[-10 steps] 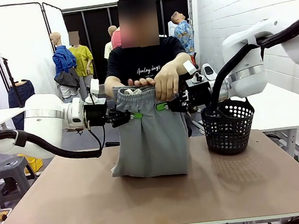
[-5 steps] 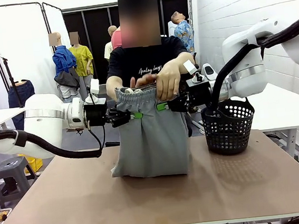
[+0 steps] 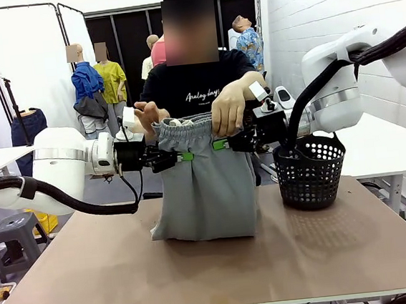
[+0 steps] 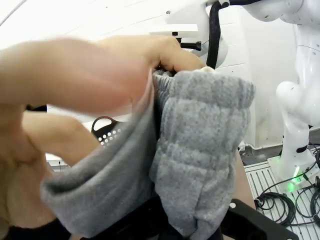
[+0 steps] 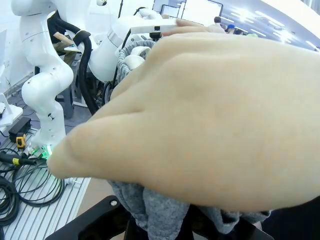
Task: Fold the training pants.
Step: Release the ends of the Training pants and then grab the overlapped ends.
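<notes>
Training pants [image 3: 206, 187] hang upright over the middle of the table [image 3: 93, 277], the gathered waistband [image 3: 182, 125] uppermost and the lower end hanging smooth and straight. The left gripper [image 3: 183, 156] pinches the garment's edge just below the waistband on the picture's left, jaws pressed together on the grey cloth. The right gripper [image 3: 221, 144] pinches the opposite edge at nearly the same height, also clamped on the fabric. The person's left hand [image 3: 228, 110] grasps the waistband directly above the right gripper. The person's right hand [image 3: 148, 116] is raised with fingers spread at the waistband's other corner. In the left wrist view, bunched grey jersey rises from between the fingers, with a blurred hand beside it. A black perforated basket [image 3: 311, 172] stands on the table near the right arm, apart from the garment.
</notes>
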